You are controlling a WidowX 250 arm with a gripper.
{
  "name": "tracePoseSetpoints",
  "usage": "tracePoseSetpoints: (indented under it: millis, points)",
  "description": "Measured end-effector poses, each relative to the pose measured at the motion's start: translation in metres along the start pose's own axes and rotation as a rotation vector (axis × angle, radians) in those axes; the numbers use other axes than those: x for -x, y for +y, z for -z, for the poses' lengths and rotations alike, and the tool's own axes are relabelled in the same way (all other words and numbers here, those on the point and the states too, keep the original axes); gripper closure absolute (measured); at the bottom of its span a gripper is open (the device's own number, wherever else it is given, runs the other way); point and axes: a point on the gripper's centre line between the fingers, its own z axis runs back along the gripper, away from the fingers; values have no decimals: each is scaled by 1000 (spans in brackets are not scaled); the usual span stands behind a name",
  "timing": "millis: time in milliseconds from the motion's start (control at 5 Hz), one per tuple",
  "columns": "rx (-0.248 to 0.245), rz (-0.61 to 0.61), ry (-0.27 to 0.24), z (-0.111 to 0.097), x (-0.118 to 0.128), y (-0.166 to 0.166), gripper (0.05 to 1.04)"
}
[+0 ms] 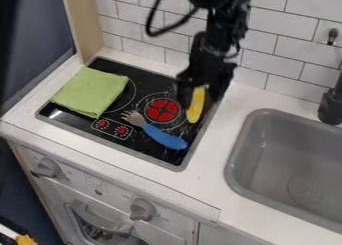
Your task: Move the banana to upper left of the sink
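Camera view: the claw point(199, 95) is hanging over the stovetop point(147, 145); how far open it is, or whether it is gripping, I cannot tell. The banana point(195, 108) is extending lengthwise from beneath it toward the camera, probably so the claw can close across its narrow width. The blue-handled fork point(165, 137) is lying nearer the camera, the green cloth point(91, 91) is resting leftward, and the sink point(235, 165) is sitting well right of the claw.

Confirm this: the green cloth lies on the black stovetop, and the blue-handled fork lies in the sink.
The fork's place is wrong: the camera view shows the blue-handled fork on the black stovetop, not in the sink. The green cloth does lie on the stovetop.
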Motion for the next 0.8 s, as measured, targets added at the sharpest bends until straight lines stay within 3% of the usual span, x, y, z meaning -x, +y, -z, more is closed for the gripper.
tracePoseSetpoints:
  millis: [400,600,800]
  points:
    - [74,-39,-37,-39,-11,13,76]
    - [72,-58,-67,-45,-16,21,76]
    - [71,-61,-67,-44,-16,22,76]
